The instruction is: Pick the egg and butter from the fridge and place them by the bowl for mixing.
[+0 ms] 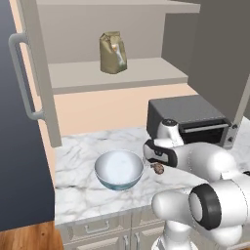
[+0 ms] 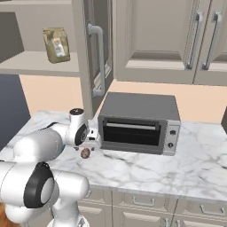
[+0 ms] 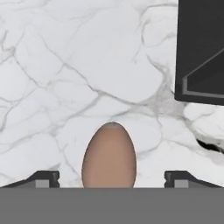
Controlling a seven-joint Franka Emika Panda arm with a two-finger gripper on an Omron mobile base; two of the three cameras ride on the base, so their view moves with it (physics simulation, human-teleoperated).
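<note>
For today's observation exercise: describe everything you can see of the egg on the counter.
The egg is small, brown, smooth and oval, faintly mottled in the base views. It lies on the white marble counter, just right of the pale bowl and apart from it, in front of the toaster oven. The gripper stands open above it, a finger on each side, neither touching.

One egg (image 3: 109,156), one bowl (image 1: 119,169), one toaster oven (image 2: 138,122), one brown paper bag (image 1: 113,52), one marble counter (image 2: 177,170), one gripper (image 3: 111,177), four drawer handles visible
</note>
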